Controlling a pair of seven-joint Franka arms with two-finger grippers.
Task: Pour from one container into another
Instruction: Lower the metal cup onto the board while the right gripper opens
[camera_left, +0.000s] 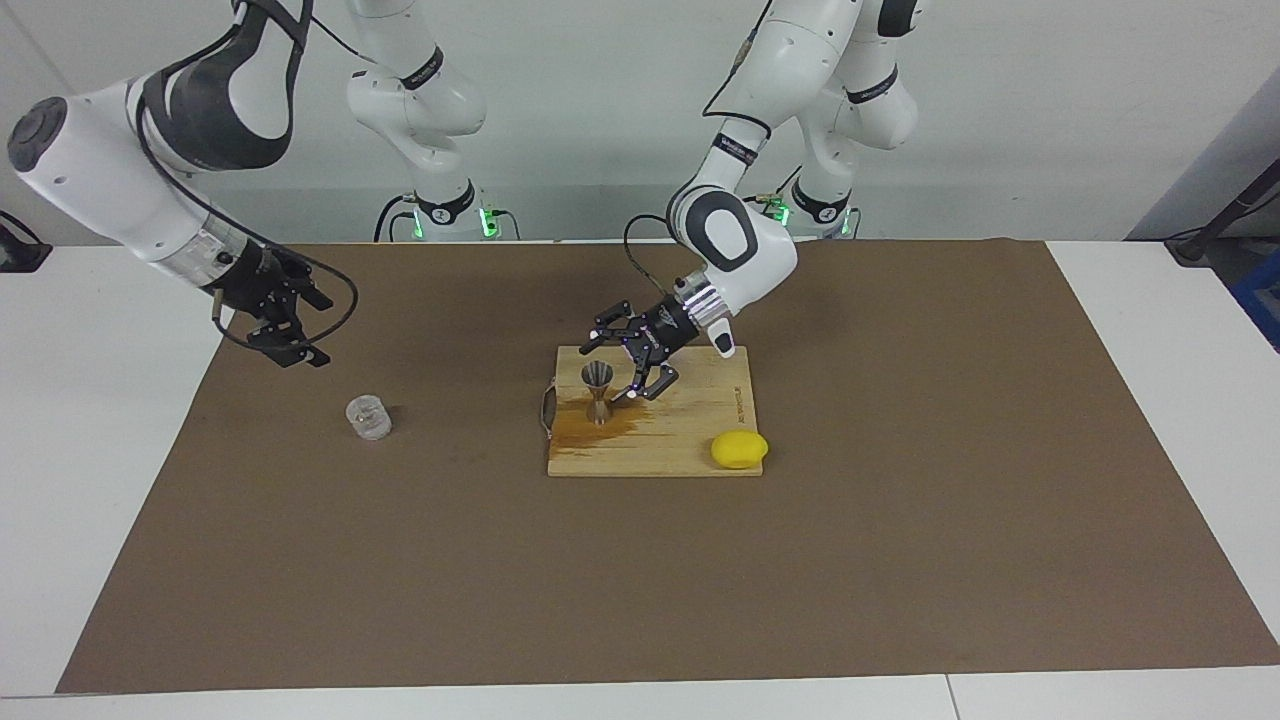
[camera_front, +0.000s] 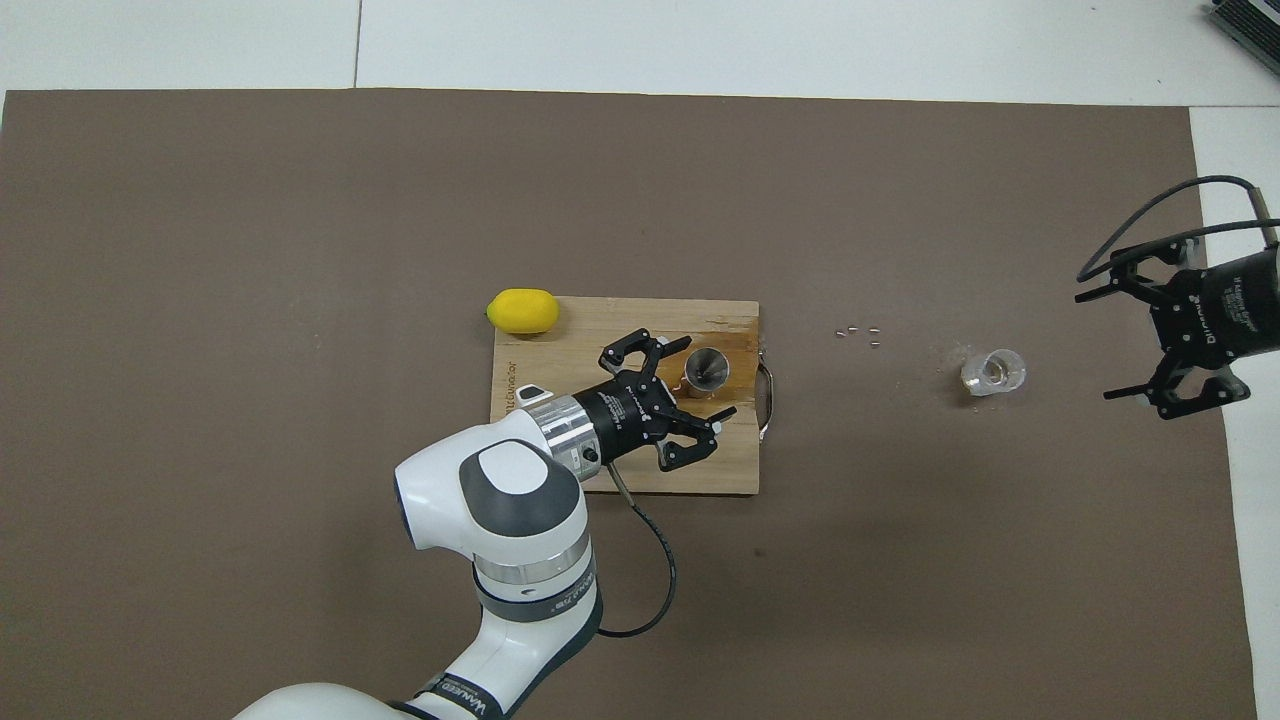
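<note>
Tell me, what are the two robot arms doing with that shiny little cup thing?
The left gripper is open around the metal jigger, which stands upright on the wooden cutting board, beside a brown wet stain. A lemon sits at the board's corner. The right gripper hangs open in the air near the small glass cup, which rests on the brown mat toward the right arm's end. Nothing is being poured right now.

Wooden board (camera_front: 600, 470) bearing upright jigger (camera_front: 708, 368) flanked by open left gripper (camera_front: 702, 378), lemon (camera_front: 522, 310) at its edge; glass cup (camera_front: 993, 371) apart, near open right gripper (camera_front: 1100, 335).
</note>
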